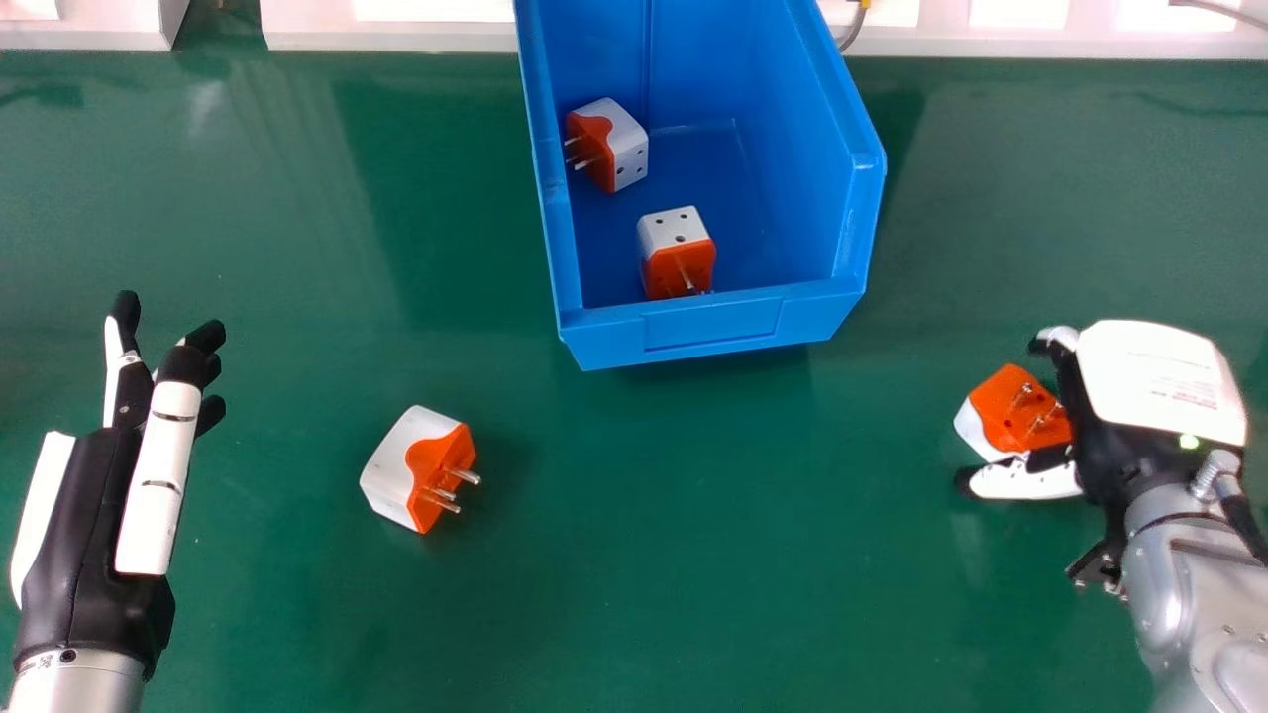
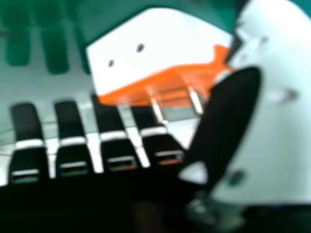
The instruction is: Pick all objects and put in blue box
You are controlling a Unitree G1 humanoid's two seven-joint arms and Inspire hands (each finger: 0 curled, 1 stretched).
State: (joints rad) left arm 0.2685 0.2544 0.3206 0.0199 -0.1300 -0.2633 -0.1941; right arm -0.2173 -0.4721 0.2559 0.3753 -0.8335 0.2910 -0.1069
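we find the right hand (image 1: 1134, 436) at the right of the green table (image 1: 693, 555), close up against an orange-and-white plug adapter (image 1: 1005, 406); we cannot tell whether it has clamped on it. in the blue box (image 1: 693, 332), at the far side of the table, we count two more: one adapter (image 1: 626, 149) by the left wall, the other adapter (image 1: 679, 248) nearer, just inside the near wall. a loose adapter (image 1: 408, 465) lies on the table left of and nearer than the box, its prongs toward the right. at left, we see the left hand (image 1: 99, 515) with its fingers straight and holding nothing.
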